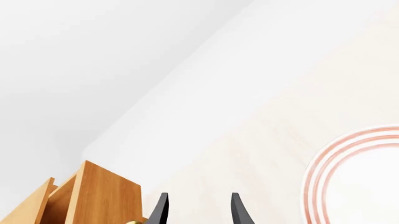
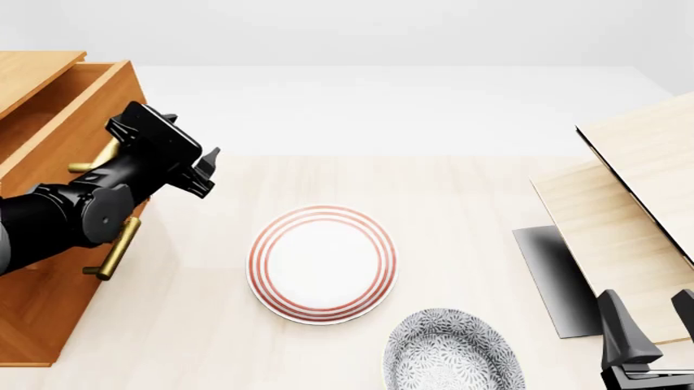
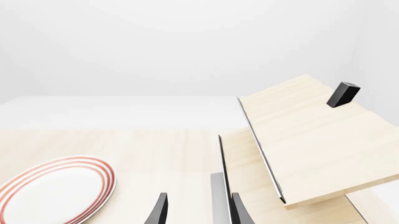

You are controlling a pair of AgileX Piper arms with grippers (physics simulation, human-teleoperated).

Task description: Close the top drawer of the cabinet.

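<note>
Nearest the camera in the front view, the right gripper (image 2: 648, 337) sits low at the near right edge with its fingers parted and nothing between them, just in front of the pale wooden structure (image 2: 635, 195) and its dark panel (image 2: 558, 280); it plays no part here, and any stray move could knock that structure. A grey patterned plate (image 2: 453, 353) and a red-ringed plate (image 2: 322, 262) lie on the worktop (image 2: 466, 187) between the arms, well clear of the cabinet (image 2: 32, 317). Farther back on the left, the left gripper (image 2: 206, 175) hangs beside the front of the top drawer (image 2: 81, 106), which stands pulled out from the cabinet, its brass handle (image 2: 93, 162) partly hidden behind the arm. The left wrist view shows the fingers apart with only bare worktop between them and the drawer's corner off to one side, so the gripper holds nothing and is not squarely facing the drawer front. The chief risk, as I judge it, is an off-centre push: contact near the drawer's corner could skew it or let the fingers slide off. The arm could also snag the lower brass handle (image 2: 114, 248), beside its elbow.
</note>
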